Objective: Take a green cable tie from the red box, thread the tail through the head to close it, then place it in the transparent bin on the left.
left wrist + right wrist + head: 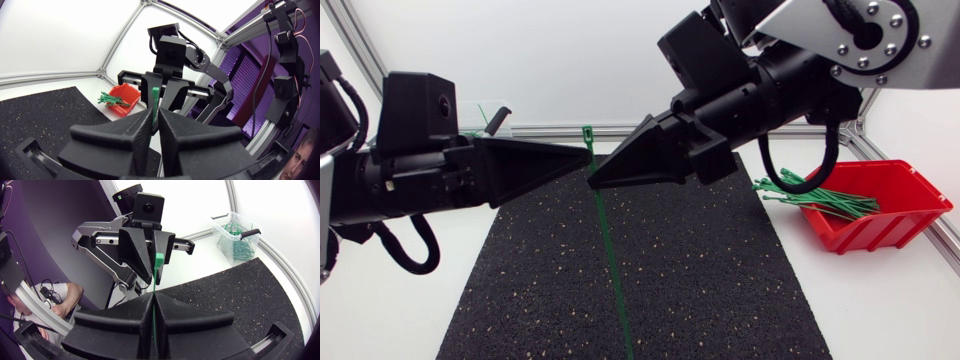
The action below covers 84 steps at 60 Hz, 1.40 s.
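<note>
green cable tie (610,260) pinched by my left gripper (582,157) and right gripper (594,182) above mat's (720,280) far edge, tail shown in head view

mat (650,290) on surface (880,310) | box (905,215) right of it | bin (492,118) back-left | cable tie (605,230) over mat, between left tool (586,158) and right tool (593,182)

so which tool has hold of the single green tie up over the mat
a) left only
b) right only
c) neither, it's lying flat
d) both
d: the left tool and the right tool each pinch the green tie, which hangs head-up with its tail down over the black mat.
</note>
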Tool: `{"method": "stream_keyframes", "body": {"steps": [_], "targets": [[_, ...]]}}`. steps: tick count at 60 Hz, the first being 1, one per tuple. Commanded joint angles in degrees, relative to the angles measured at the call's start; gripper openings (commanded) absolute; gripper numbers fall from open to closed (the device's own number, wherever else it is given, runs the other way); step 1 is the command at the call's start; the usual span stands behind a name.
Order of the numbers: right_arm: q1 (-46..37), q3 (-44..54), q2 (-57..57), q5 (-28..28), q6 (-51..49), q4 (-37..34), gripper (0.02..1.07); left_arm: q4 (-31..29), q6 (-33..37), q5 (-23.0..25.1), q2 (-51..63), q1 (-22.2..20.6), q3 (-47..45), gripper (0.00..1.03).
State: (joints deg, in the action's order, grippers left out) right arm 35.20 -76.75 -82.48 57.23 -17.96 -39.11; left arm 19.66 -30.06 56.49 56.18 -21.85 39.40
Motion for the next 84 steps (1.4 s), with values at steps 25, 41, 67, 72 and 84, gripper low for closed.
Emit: {"method": "stream_keyframes", "body": {"steps": [25,41,67,72,84], "targets": [[0.92,1.69,-0.49,0.60,2.40,1.58,0.08,2.75,-2.10,0.11,-0.11,0.40,-0.99,0.17],[0.92,2.04,-0.76,0.60,2.49,1.76,0.08,3.10,-2.10,0.11,0.33,0.40,-0.99,0.16],[0.31,2.31,0.30,0.42,2.66,2.11,0.08,3.02,-2.02,0.11,0.15,0.14,-1.16,0.13],[0.04,2.31,0.74,0.42,2.66,2.11,0.08,3.02,-2.02,0.11,0.07,0.05,-1.34,0.13],[0.04,2.40,1.09,0.25,2.75,2.29,0.08,3.02,-2.02,0.11,0.07,-0.04,-1.52,0.13]]}}
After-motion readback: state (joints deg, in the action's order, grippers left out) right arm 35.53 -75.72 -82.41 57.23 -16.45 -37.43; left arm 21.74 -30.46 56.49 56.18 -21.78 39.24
